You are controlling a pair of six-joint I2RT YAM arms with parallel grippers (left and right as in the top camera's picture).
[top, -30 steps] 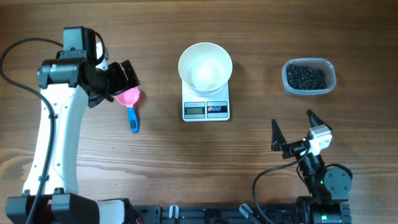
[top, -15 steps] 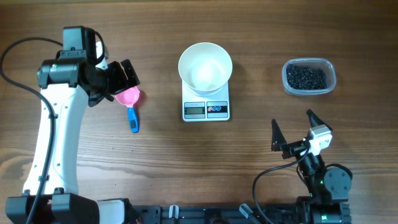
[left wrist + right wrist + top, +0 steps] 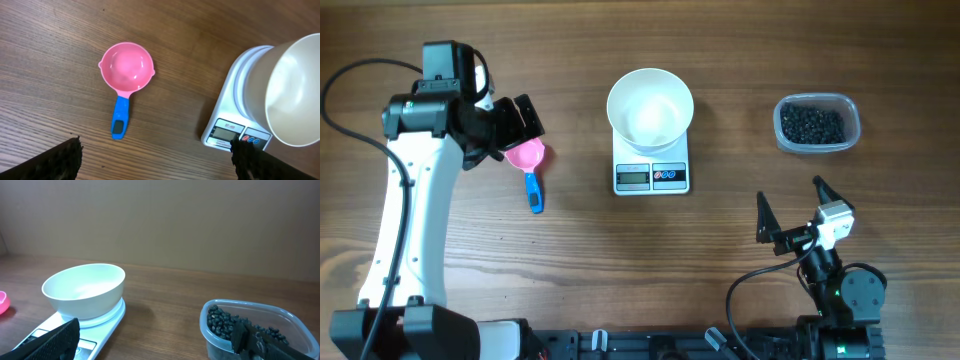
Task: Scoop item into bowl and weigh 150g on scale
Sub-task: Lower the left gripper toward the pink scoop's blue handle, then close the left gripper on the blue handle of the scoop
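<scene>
Woodgrain table (image 3: 570,250), beige wall (image 3: 200,220) behind; left claw (image 3: 156,147) and right claw (image 3: 789,190) both gape wide.

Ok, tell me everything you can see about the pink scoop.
The scoop is small and looks like glossy plastic: a round pink cup with a little lip on each side and a short blue handle with a dark inset near its end. It is empty and lies open side up on the wooden table, left of the scale and apart from it. The open left pincer hangs above it without touching.
</scene>
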